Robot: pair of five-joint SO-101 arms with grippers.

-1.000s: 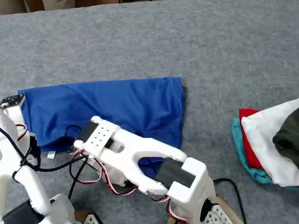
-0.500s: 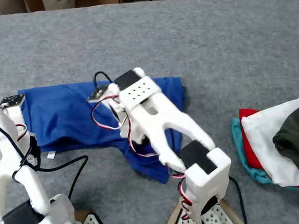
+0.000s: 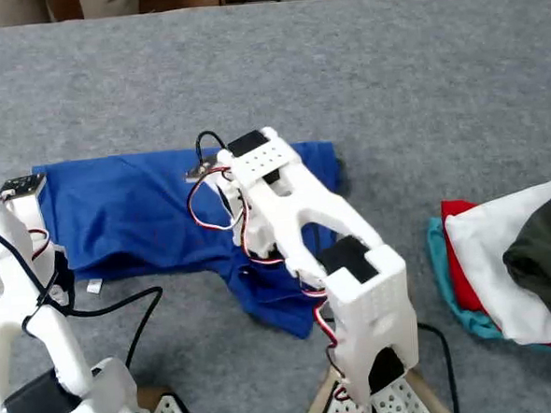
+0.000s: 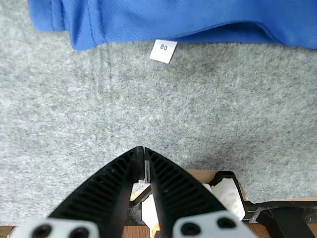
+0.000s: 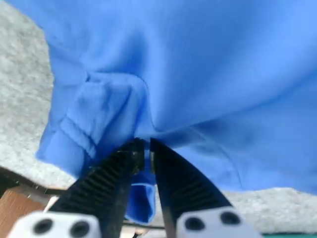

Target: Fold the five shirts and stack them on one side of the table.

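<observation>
A blue shirt (image 3: 126, 211) lies spread on the grey table, left of centre. Its near right part is bunched and pulled toward the front edge. My right arm (image 3: 285, 206) stands over that part. In the right wrist view my right gripper (image 5: 143, 147) is shut on a fold of the blue shirt (image 5: 208, 69). My left arm (image 3: 16, 250) stands at the shirt's near left corner. My left gripper (image 4: 143, 150) is shut on nothing above bare table, just off the blue shirt's hem (image 4: 198, 17) and its white tag (image 4: 163, 51).
A pile of shirts (image 3: 504, 267) lies at the right edge: teal at the bottom, then red, white, and a dark one on top. Grey table (image 3: 342, 62) stretches open beyond the blue shirt. The arm bases and cables sit at the front edge.
My right arm stayed low and moved a little from the shirt's near edge toward the far side. The shirt's near right part got drawn along and bunched. The left arm kept still.
</observation>
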